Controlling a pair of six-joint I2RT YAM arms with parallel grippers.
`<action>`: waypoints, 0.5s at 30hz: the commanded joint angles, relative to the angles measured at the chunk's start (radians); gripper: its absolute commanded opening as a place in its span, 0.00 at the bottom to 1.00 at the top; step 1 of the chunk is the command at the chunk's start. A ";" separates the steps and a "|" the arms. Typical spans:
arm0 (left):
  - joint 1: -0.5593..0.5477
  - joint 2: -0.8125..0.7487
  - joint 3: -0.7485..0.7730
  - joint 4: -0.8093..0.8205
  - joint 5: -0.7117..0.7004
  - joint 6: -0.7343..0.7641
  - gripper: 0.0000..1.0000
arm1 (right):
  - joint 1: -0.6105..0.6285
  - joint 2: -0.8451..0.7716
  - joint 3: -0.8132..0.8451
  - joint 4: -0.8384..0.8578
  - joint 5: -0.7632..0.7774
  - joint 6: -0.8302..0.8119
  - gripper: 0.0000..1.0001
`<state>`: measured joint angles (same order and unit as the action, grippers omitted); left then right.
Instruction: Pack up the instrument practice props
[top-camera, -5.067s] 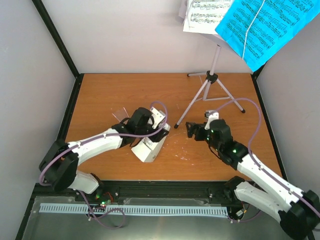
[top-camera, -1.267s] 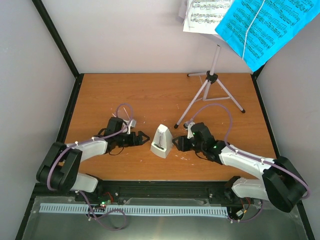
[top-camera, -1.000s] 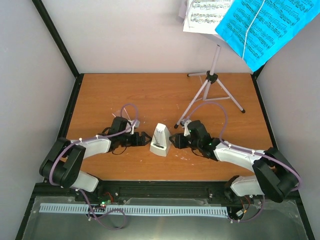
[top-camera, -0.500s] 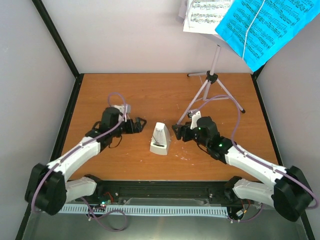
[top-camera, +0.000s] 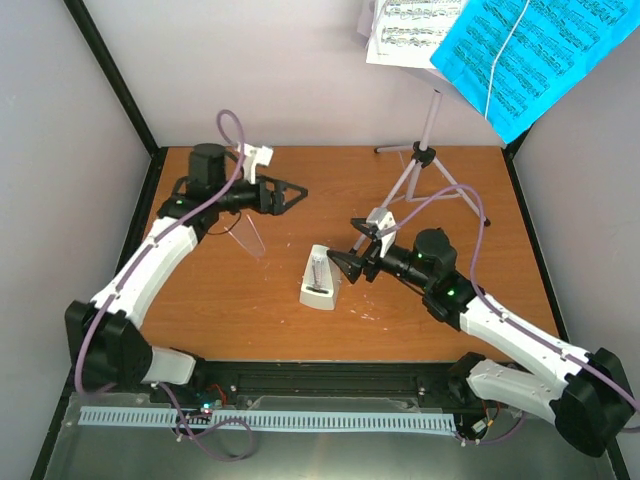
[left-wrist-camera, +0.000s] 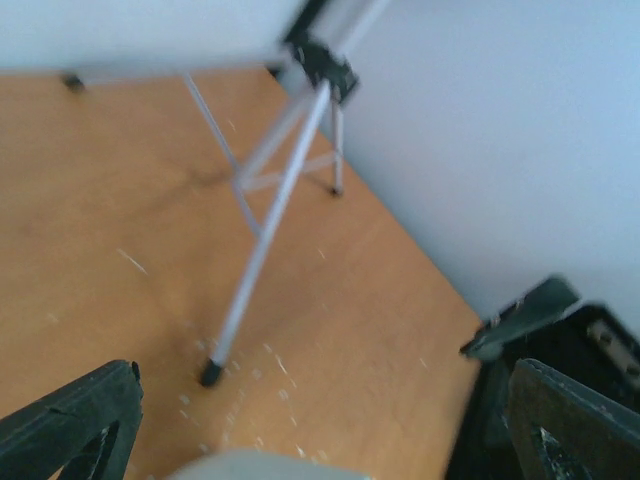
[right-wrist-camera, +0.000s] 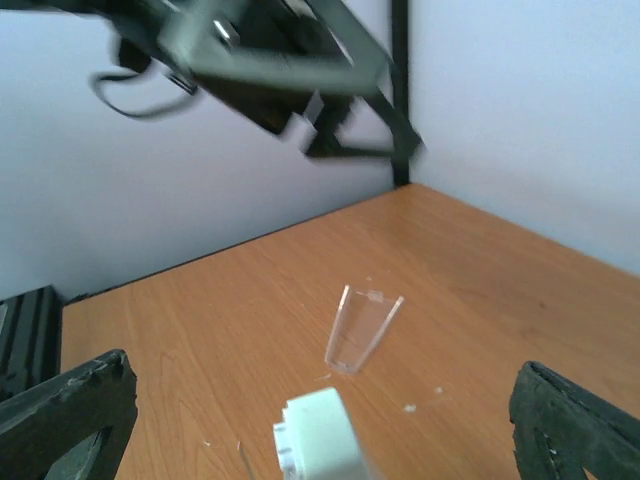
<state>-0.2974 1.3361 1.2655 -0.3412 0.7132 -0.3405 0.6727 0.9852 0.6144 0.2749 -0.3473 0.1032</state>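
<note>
Two sets of jaws gape wide, holding nothing, over my scuffed orange table (top-camera: 200, 300) between pale walls (top-camera: 250, 80). Metronome (top-camera: 320, 280) stands mid-table, its clear cover (top-camera: 245, 235) apart to the left; music stand (top-camera: 424, 158) rear right.

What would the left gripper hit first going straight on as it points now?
Probably the music stand: its near tripod leg lies dead ahead of the open left gripper in the wrist view. Depth unclear; it might reach the table by that foot.
</note>
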 joint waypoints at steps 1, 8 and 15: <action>0.004 0.081 -0.090 0.017 0.306 0.071 1.00 | -0.002 0.074 -0.024 0.158 -0.177 -0.168 1.00; 0.003 0.118 -0.150 0.041 0.316 0.143 0.99 | 0.022 0.235 0.035 0.111 -0.187 -0.281 1.00; 0.003 0.149 -0.196 0.076 0.319 0.172 0.99 | 0.027 0.311 -0.020 0.182 -0.183 -0.308 1.00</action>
<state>-0.2974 1.4700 1.0885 -0.3092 1.0008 -0.2237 0.6930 1.2625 0.6144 0.3985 -0.5171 -0.1570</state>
